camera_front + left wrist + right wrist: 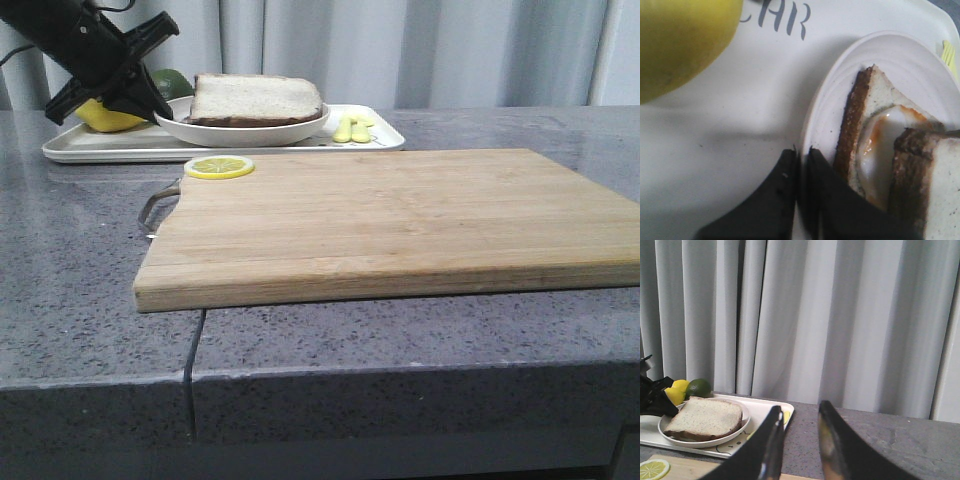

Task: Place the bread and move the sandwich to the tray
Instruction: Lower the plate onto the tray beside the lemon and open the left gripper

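The sandwich (255,99), brown-crusted bread slices with a fried egg (885,145) between them, lies on a round white plate (240,132). The plate stands on the white tray (110,147) at the back left. The top bread slice (940,190) sits askew over the egg. My left gripper (160,108) reaches down at the plate's left side. In the left wrist view the left gripper (801,152) is shut on the plate's rim (900,60). My right gripper (799,407) is open and empty, held high, and out of the front view.
A wooden cutting board (400,220) with a metal handle fills the middle of the grey counter; a lemon slice (219,167) lies on its back left corner. A lemon (105,118) and a lime (172,80) sit on the tray behind my left gripper. Grey curtains hang behind.
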You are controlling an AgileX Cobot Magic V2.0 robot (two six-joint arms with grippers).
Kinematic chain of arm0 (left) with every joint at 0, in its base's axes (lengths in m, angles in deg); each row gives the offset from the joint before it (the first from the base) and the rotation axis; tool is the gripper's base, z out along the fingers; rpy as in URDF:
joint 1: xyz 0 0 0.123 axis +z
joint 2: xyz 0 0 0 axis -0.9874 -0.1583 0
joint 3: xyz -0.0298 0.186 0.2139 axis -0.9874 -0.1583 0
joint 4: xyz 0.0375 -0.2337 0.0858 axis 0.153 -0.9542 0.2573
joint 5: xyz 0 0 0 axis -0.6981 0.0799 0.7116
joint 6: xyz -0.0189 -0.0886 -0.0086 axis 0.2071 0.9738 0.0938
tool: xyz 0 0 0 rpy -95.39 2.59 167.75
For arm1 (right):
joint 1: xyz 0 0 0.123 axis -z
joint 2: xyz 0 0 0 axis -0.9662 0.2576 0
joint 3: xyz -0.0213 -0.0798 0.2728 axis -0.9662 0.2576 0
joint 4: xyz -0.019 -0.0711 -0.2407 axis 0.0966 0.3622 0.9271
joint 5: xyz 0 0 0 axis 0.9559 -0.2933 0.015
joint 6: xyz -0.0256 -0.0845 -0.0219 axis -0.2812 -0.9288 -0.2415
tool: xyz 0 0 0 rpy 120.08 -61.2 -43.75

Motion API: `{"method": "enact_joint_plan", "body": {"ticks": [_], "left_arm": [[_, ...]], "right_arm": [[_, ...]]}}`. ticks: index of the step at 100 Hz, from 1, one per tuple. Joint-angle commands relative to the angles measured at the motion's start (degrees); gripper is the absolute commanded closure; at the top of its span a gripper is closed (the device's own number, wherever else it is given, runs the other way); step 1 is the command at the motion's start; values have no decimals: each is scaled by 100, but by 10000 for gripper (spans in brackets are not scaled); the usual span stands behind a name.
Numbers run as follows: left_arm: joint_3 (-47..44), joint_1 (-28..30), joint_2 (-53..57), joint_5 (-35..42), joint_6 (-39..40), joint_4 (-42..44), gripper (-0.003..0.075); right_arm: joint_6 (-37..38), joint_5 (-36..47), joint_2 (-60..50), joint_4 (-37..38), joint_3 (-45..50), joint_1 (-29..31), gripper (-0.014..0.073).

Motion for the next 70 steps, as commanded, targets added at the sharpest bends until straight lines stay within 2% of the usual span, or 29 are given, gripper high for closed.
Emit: {"method": "enact_joint_plan", "body": {"ticks": [1, 70], "left_arm": [[233, 27, 309, 186, 107, -332, 740], [233, 27, 309, 172, 107, -177, 737]], "right_arm": [[-51, 86, -6, 126, -151, 28, 390], [-51, 133, -6, 126, -151, 28, 390]]}}
